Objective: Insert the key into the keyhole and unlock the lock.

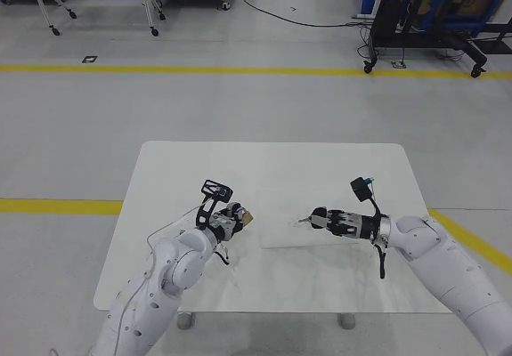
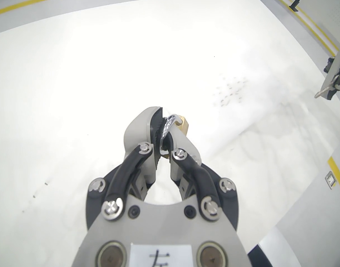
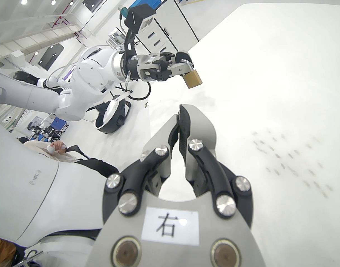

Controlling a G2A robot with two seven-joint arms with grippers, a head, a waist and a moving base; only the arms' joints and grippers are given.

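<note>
The left gripper [image 2: 165, 123] has its fingers closed on the silver shackle [image 2: 170, 120] of the lock [image 2: 184, 123], whose plain brass body hangs over the middle of the table [image 1: 273, 169]. The right gripper [image 3: 179, 118] pinches a small silver key [image 1: 304, 219], which points at the lock but stays apart from it. Each gripper base carries a white label [image 3: 170, 225] with one black character.

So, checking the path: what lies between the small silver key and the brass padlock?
Nothing; the top view shows only bare white table between the small silver key and the brass padlock.
</note>
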